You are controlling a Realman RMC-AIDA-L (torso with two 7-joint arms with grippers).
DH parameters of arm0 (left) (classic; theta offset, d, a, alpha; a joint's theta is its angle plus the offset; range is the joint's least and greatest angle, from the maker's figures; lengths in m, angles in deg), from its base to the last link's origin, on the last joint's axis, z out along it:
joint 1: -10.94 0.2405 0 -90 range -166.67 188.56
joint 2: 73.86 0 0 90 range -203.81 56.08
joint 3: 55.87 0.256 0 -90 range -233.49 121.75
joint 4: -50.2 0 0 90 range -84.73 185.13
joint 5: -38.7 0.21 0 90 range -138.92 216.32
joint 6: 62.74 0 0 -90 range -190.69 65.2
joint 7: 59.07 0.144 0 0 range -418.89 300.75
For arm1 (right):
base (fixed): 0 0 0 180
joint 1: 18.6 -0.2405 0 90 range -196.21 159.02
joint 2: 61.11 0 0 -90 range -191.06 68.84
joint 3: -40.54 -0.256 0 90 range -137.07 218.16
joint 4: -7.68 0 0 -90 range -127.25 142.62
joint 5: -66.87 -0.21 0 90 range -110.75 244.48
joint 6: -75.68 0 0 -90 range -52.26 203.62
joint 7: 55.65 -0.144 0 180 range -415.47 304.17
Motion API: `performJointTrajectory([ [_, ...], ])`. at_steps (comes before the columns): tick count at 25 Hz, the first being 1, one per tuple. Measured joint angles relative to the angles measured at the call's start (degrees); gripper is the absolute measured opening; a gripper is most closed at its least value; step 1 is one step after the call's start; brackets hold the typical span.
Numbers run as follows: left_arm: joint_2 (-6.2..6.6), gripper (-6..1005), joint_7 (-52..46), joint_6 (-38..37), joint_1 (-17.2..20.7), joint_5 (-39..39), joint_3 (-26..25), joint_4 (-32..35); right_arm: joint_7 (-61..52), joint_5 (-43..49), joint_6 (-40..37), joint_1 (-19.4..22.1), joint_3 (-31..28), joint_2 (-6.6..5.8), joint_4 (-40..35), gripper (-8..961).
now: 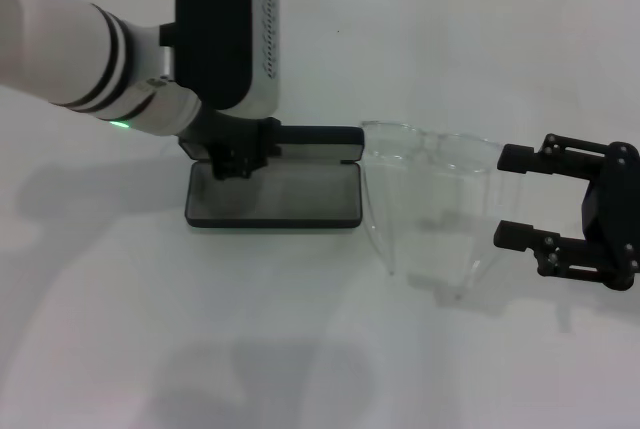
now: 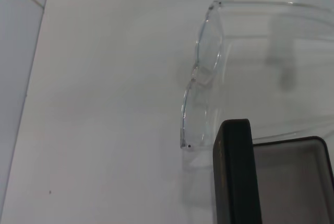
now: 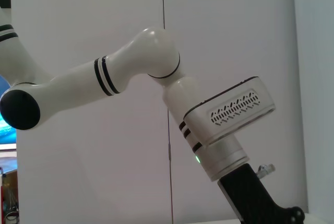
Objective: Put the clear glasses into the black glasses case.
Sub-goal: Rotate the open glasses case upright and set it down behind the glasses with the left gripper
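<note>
Clear glasses (image 1: 430, 164) sit unfolded on the table (image 1: 300, 369), just beside the open black glasses case (image 1: 275, 194). I've got the left gripper (image 1: 240, 161) pinning the lid; can't tell its fingers. Right gripper (image 1: 520, 197) waits nearby, fingers spread.

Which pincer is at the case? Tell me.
The left pincer, at the open black glasses case's hinge edge; the right pincer sits open beyond the clear glasses.
</note>
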State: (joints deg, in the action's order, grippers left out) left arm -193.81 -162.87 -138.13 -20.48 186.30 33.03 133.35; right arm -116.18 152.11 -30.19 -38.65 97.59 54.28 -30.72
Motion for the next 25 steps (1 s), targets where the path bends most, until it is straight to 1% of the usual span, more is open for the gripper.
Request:
performJointTrajectory([
  [5,-0.02,197,-0.07,1.30,-0.03,-1.10,1.82,-0.37,-0.02,-0.05,-0.06,0.08,0.00,0.00,0.00,675],
  [11,-0.02,198,-0.09,1.88,-0.11,-3.15,2.40,-0.44,0.01,-0.09,-0.17,0.10,0.00,0.00,0.00,675],
  [18,-0.02,199,-1.30,3.47,-0.03,-2.43,3.07,-0.45,0.03,-0.09,-0.73,0.39,-0.69,0.01,0.00,675],
  [25,0.14,206,-1.14,1.70,-0.16,-3.49,3.08,-0.12,0.06,-0.09,-1.17,0.54,-1.29,0.01,0.00,675],
])
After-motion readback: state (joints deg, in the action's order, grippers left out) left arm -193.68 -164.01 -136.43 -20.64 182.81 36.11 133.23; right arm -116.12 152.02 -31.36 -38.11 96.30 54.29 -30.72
